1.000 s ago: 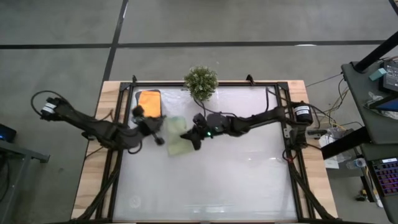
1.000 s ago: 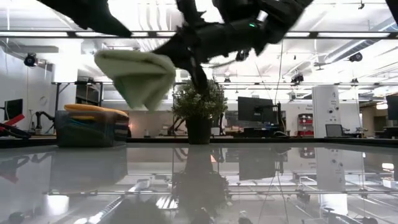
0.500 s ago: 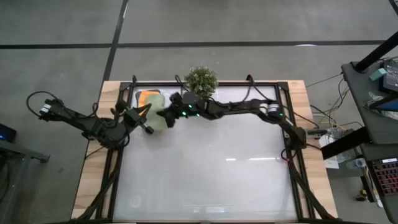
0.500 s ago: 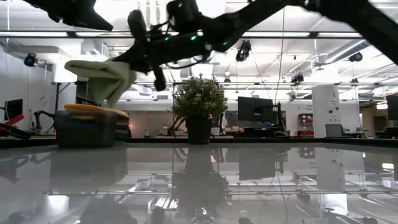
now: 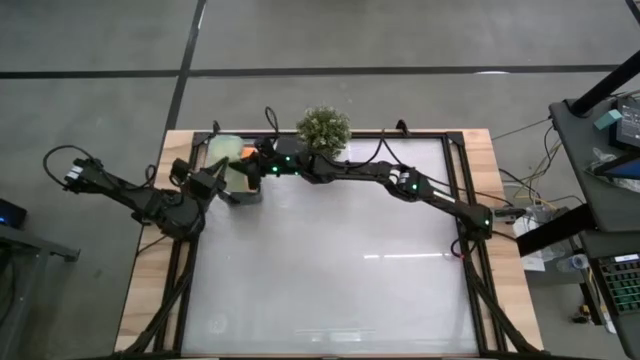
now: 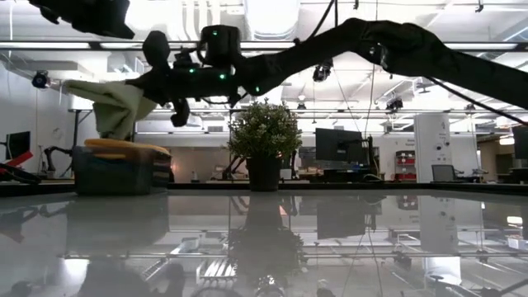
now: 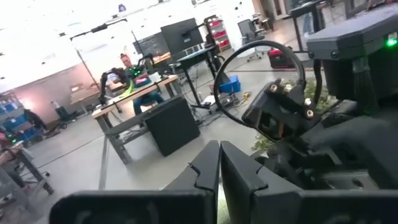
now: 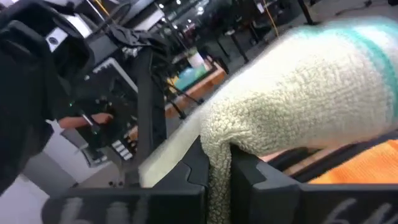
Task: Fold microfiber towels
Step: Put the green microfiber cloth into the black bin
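My right gripper (image 5: 247, 165) reaches across to the table's far left corner and is shut on a folded pale sage-green towel (image 5: 226, 155). It holds the towel in the air above the dark grey tray (image 6: 115, 175). An orange towel (image 6: 124, 144) lies on top of that tray and also shows under the green one in the right wrist view (image 8: 354, 168). My left gripper (image 5: 225, 190) is shut and empty, just on the near left side of the tray. The other towels are out of view. My right gripper pinches the folded sage towel between its two fingers; a thick fold (image 8: 217, 146) of several layers runs down between them. The fingers come about level from the table's right. The towel (image 6: 111, 103) bulges and droops beyond the fingers, lifted clear above the tray.
The small bushy plant (image 5: 322, 128) stands at the far edge, just right of the tray, close behind my right arm. The glass table top (image 5: 340, 270) stretches toward the near and right sides. A person sits at a desk in the room beyond (image 7: 127, 65).
My right gripper has carried the folded sage towel from the table's middle left toward the far left corner, level and clear of the table, until it hangs over the tray. My left gripper has moved toward the far left corner and up a little, still close to the towel.
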